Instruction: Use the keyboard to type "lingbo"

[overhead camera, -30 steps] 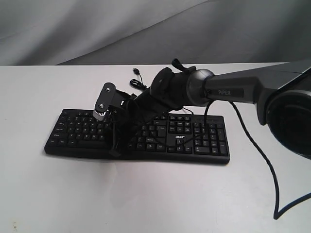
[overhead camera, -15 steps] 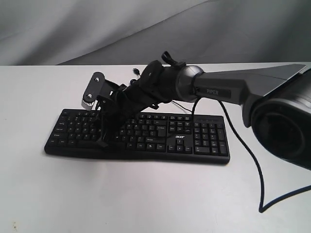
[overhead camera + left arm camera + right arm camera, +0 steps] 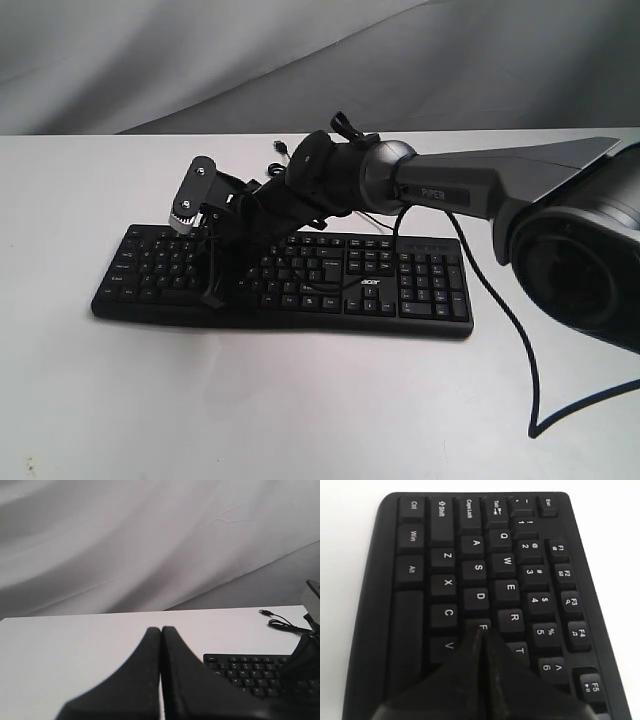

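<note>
The black keyboard [image 3: 400, 290] lies across the white table, its acer logo at the front right. My right gripper [image 3: 212, 297] reaches across from the right and points down at the left-centre letter keys. In the right wrist view this gripper [image 3: 483, 631] is shut with nothing in it, its tips at the edge of the F key; the keyboard [image 3: 445, 555] fills that view and the keys under the fingers are hidden. I cannot tell whether the tips touch a key. My left gripper [image 3: 161, 629] is shut and empty, off the end of the keyboard [image 3: 250, 670] by Esc.
The keyboard's thin USB cable [image 3: 283, 152] lies loose on the table behind it, its plug [image 3: 265, 612] unconnected. The right arm [image 3: 470, 185] spans above the number pad and middle keys. A black arm cable [image 3: 510, 330] trails over the table at the right. A grey cloth backdrop hangs behind.
My right gripper has shifted slightly left along the keyboard, still over the left-centre letters, and has hardly moved in the last half second. The keyboard has stayed put.
</note>
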`<action>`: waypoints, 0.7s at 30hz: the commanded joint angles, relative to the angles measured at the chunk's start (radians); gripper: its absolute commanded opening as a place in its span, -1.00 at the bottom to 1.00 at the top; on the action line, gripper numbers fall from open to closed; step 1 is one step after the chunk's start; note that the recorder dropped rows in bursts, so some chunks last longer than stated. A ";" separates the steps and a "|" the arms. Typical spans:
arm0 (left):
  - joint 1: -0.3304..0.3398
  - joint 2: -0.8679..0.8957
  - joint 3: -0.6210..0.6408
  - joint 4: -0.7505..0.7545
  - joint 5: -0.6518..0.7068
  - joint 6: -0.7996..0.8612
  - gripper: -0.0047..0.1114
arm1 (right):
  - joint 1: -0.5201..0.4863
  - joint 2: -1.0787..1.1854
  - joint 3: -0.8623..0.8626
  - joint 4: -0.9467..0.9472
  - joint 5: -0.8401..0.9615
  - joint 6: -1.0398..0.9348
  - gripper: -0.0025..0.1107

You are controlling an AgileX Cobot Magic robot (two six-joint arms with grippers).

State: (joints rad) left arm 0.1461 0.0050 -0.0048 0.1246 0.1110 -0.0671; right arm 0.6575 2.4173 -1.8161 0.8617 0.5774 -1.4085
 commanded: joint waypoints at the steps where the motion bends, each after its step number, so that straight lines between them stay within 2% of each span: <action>1: -0.007 -0.005 0.005 0.000 -0.010 -0.002 -0.91 | 0.001 0.005 -0.007 -0.007 0.001 0.001 -0.96; 9: -0.007 -0.005 0.005 0.000 -0.010 -0.002 -0.91 | 0.001 0.016 -0.024 -0.014 0.003 0.003 -0.96; 14: -0.007 -0.005 0.005 0.000 -0.010 -0.002 -0.91 | 0.001 0.011 -0.063 -0.020 0.064 0.035 -0.96; 21: -0.007 -0.005 0.005 0.000 -0.010 -0.002 -0.91 | 0.001 0.004 -0.064 -0.145 0.154 0.134 -0.96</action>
State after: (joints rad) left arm 0.1461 0.0050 -0.0048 0.1246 0.1110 -0.0671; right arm 0.6575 2.4349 -1.8758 0.7578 0.6884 -1.3064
